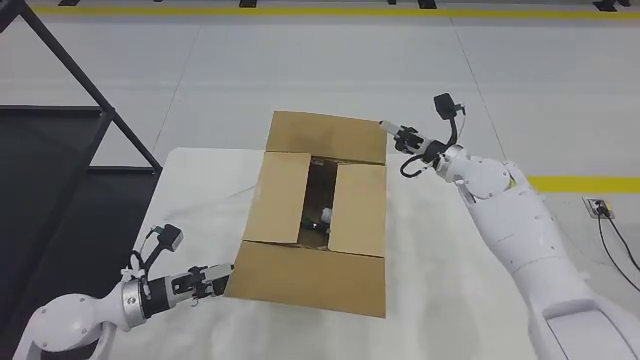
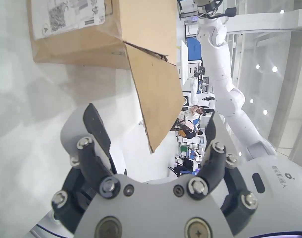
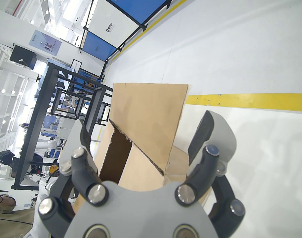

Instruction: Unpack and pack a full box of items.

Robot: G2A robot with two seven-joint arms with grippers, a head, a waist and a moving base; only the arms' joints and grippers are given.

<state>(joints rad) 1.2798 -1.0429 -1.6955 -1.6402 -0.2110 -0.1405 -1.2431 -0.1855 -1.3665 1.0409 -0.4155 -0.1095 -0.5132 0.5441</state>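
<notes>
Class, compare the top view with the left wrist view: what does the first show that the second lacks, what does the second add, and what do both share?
Top view adds: the gap between the cardboard box's inner flaps, with dark items inside. Left wrist view adds: the printed label on the box's side wall. Both: the cardboard box, its near flap, the left hand, open, astride that flap's corner, and the right hand at the box's far side.
</notes>
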